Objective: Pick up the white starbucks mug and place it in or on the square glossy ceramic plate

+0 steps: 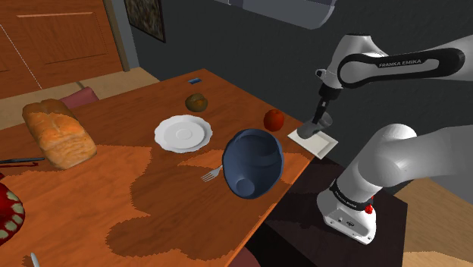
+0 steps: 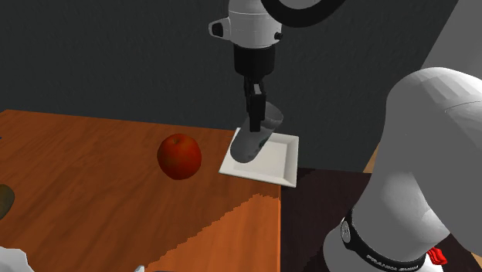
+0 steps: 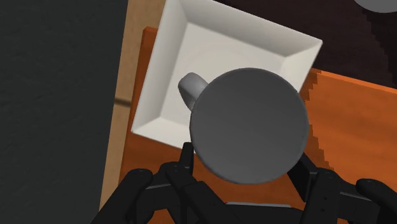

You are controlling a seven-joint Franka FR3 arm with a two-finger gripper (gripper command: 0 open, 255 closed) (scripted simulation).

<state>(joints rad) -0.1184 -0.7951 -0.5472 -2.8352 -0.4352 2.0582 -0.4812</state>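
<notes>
A grey mug (image 2: pixel 253 141) with a side handle (image 3: pixel 190 89) hangs tilted in my gripper (image 2: pixel 256 108), which is shut on it. The mug (image 1: pixel 311 130) is over a white square plate (image 1: pixel 321 145) at the corner of the wooden table; I cannot tell whether its base touches the plate. In the wrist view the mug (image 3: pixel 248 124) covers much of the plate (image 3: pixel 191 44), and my black fingers (image 3: pixel 187 160) clasp it from both sides. The plate's rim (image 2: pixel 284 161) slightly overhangs the table edge.
A red apple (image 2: pixel 179 157) sits just beside the plate, toward the shoulder view's left. Further in lie a dark blue bowl (image 1: pixel 252 161), a fork (image 1: pixel 211 174), a round white plate (image 1: pixel 183 133), a brownish fruit (image 1: pixel 198 102) and a bread loaf (image 1: pixel 59 133).
</notes>
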